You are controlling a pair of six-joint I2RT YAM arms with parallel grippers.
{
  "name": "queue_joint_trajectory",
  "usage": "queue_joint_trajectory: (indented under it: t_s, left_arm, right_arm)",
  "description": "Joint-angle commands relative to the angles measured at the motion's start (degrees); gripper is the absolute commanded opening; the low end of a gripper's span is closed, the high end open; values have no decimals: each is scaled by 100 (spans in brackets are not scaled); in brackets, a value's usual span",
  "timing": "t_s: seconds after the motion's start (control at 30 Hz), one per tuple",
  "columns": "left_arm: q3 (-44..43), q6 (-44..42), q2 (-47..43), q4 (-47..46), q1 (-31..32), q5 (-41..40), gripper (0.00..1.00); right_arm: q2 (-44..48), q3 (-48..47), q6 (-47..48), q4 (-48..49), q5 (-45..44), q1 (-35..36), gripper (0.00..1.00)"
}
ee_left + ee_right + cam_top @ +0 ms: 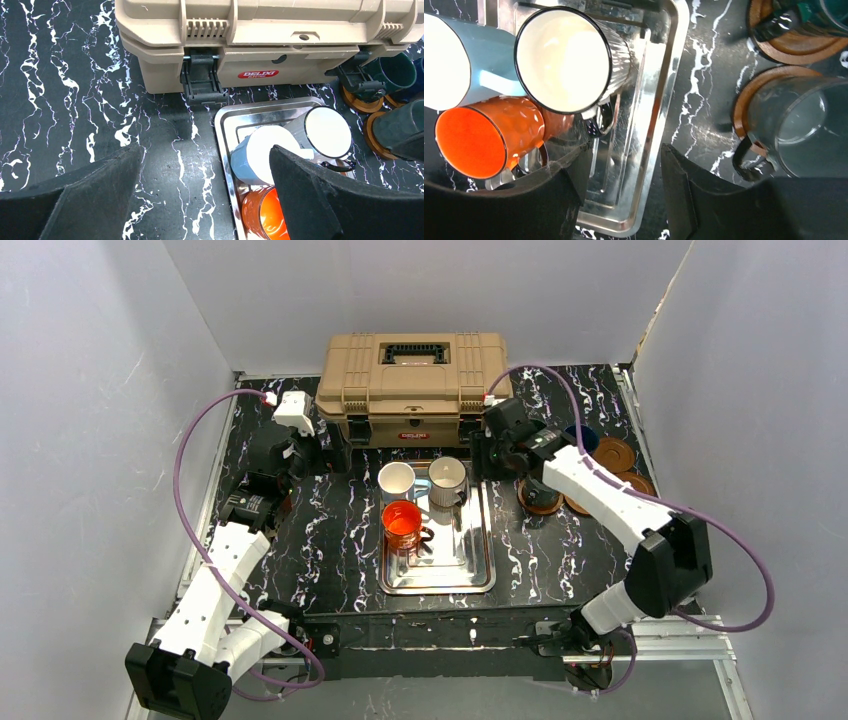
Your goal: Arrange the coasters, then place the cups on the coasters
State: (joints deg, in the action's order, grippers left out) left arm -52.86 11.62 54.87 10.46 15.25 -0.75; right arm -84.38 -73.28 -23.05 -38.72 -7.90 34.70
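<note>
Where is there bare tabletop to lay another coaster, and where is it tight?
Widest bare patch: the marble tabletop left of the tray, in front of the toolbox. A narrower strip runs along the tray's right rim. The tray's near half, in front of the orange cup, is bare too. Crowded: the far-right corner, where coasters and dark cups cluster.

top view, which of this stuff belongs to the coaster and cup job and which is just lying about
Job: coasters; orange cup; pale blue cup; ribbed cream cup; navy cup; teal cup; grey-green cup
Lying about: tan toolbox; steel tray
</note>
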Motion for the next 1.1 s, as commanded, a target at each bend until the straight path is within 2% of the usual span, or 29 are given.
queue_joint_trajectory:
  t_s: [0.0,0.27,0.6,1.07]
  left_arm:
    - [13,-1,-56,-9,21,67,98]
    - [4,-38,-109,6,22,16,98]
    - [4,-36,-49,4,22,23,98]
    - [4,-36,-64,0,22,31,98]
  right_arm:
    - [-390,-233,29,568,-234,227,59]
    - [-1344,-1038,578,370,-588,309,54]
    - [-1573,-802,432,824,-429,367,49]
    - [-1476,-582,-254,541,-443,725,45]
